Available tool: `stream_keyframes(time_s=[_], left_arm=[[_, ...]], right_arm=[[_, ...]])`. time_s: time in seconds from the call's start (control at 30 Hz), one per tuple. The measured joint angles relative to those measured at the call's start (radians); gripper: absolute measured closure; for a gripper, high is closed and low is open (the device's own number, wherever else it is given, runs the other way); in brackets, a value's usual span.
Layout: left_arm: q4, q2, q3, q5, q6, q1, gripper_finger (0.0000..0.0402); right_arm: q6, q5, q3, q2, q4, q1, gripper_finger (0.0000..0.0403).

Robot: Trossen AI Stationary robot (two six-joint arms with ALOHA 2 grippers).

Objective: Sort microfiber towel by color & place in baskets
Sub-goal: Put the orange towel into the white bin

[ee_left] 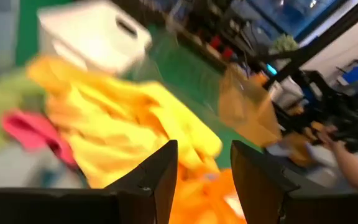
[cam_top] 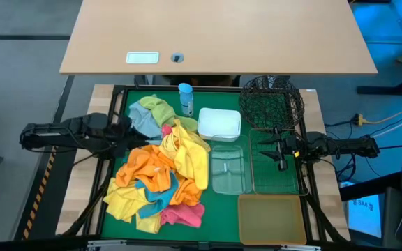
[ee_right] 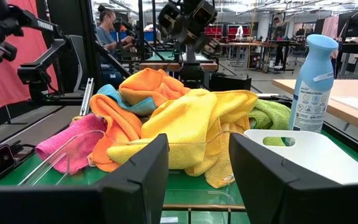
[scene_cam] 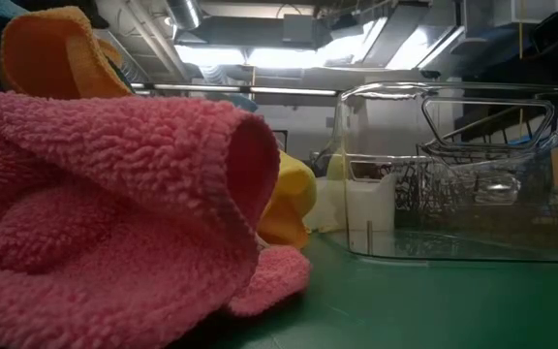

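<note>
High view shows the microfiber towel [cam_top: 160, 178] heap on the green desk [cam_top: 225, 202], beside the baskets [cam_top: 227, 169]. Left tool [ee_left: 204, 180] gapes empty above it; right tool [ee_right: 197, 180] waits apart, half-open. Cloths look soft, light: pinch a raised fold

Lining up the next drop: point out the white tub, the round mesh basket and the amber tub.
white tub [cam_top: 219, 123], high view, on its floor.
round mesh basket [cam_top: 271, 103], high view, on its wire wall.
amber tub [cam_top: 271, 218], high view, on its bare floor.
</note>
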Motion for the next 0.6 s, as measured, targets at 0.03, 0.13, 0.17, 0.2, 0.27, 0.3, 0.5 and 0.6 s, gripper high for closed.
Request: stream_keyframes(time_s=[0.03, 0.13, 0.17, 0.2, 0.27, 0.3, 0.5, 0.6], left_arm=[[-0.023, 0.015, 0.018, 0.026, -0.032, 0.000, 0.0259], [-0.081, 0.048, 0.049, 0.119, -0.127, 0.000, 0.0259], [-0.091, 0.056, 0.050, 0.151, -0.157, 0.000, 0.0259], [-0.102, 0.064, 0.051, 0.180, -0.179, 0.000, 0.0259], [-0.111, 0.076, 0.051, 0.228, -0.209, 0.000, 0.0260], [-0.126, 0.082, 0.052, 0.244, -0.218, 0.000, 0.0260], [-0.283, 0.100, 0.052, 0.263, -0.301, 0.000, 0.0260], [-0.367, 0.100, 0.052, 0.280, -0.354, 0.000, 0.0260]], right_arm=[[0.000, 0.000, 0.000, 0.000, 0.000, 0.000, 0.0233], [0.000, 0.000, 0.000, 0.000, 0.000, 0.000, 0.0233], [0.000, 0.000, 0.000, 0.000, 0.000, 0.000, 0.0233], [0.000, 0.000, 0.000, 0.000, 0.000, 0.000, 0.0233], [0.000, 0.000, 0.000, 0.000, 0.000, 0.000, 0.0233], [0.000, 0.000, 0.000, 0.000, -0.001, 0.000, 0.0233], [0.000, 0.000, 0.000, 0.000, -0.001, 0.000, 0.0233], [0.000, 0.000, 0.000, 0.000, -0.001, 0.000, 0.0233]])
